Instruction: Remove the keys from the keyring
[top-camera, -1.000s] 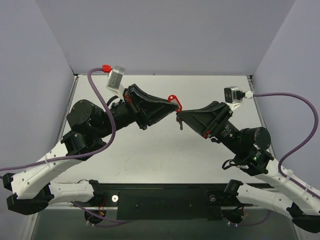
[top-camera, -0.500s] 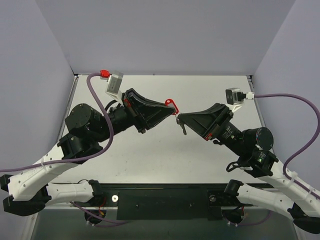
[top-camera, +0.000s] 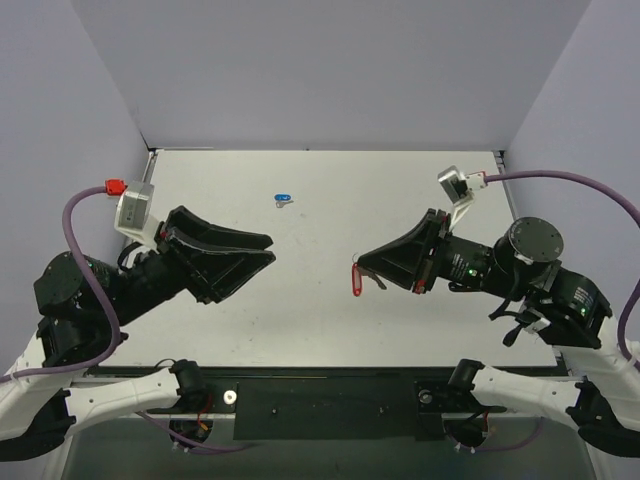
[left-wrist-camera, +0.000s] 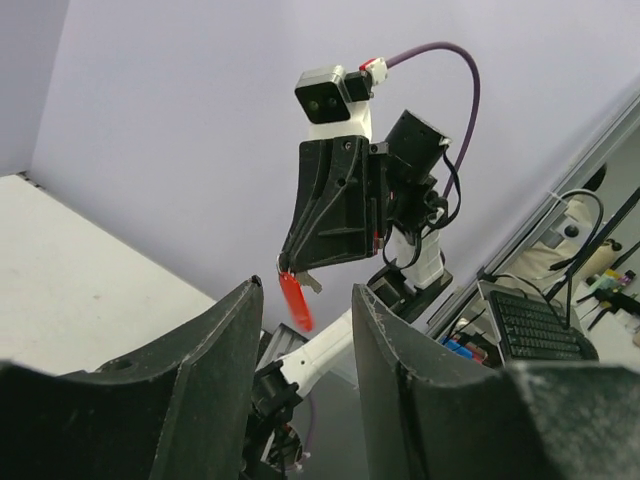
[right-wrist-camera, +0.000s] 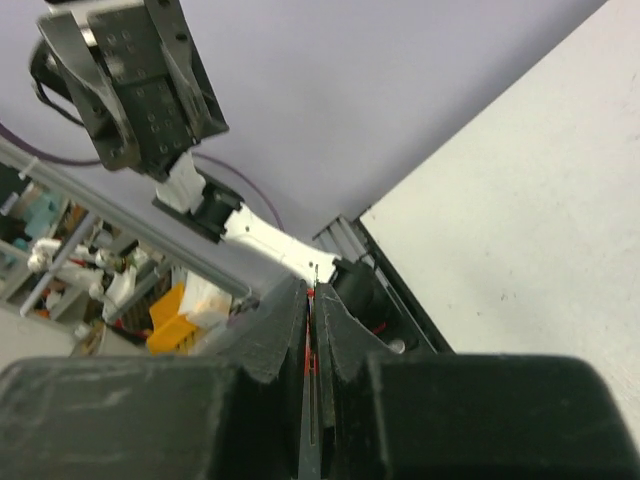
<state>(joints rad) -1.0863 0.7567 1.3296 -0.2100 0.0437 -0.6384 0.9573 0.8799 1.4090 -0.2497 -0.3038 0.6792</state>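
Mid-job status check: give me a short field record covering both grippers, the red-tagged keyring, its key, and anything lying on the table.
left gripper: open, empty, apart from the right one
right gripper: shut on the keyring, held in the air above the white table
red-tagged keyring: small red oblong plastic tag hangs below the right fingertips
tiny silver metal key: beside the tag; too small to tell whether it is off the ring
blue-tagged key: lying on the table, far side

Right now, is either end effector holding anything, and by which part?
The right end effector pinches the red-tagged keyring at its top, ring end; the silver key hangs with it. The left end effector is open and holds nothing.
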